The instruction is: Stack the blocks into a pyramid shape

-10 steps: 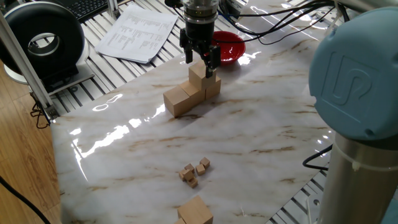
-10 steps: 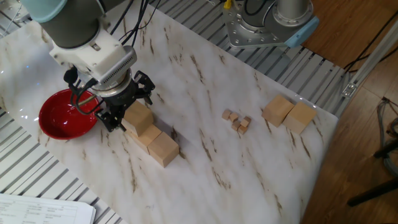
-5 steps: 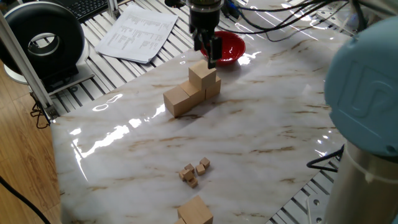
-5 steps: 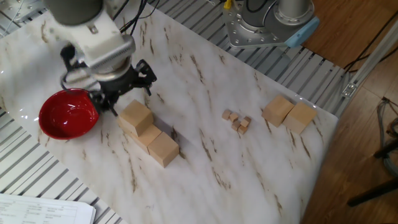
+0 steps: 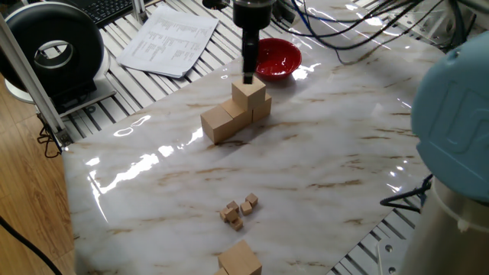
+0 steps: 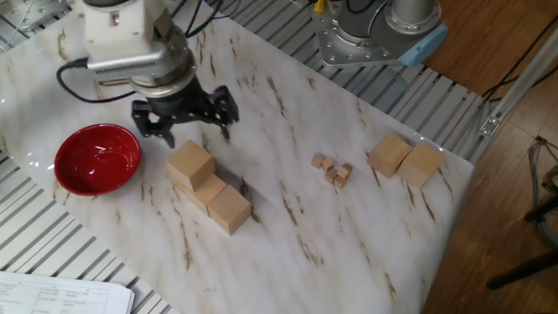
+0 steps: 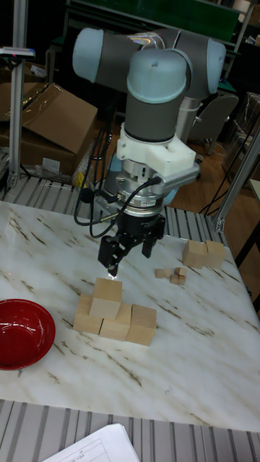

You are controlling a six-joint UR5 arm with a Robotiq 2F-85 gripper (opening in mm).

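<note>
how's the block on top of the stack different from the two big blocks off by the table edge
The top block sits raised on the row of three blocks; the two spare blocks rest on the table. The top block is beside the red bowl, under the open gripper; the spare pair lies at the far end, past the tiny cubes. All are plain tan wooden cubes of similar size.

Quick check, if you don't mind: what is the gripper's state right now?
Gripper: open, holding nothing, hovering just above the top block of the stack.
</note>
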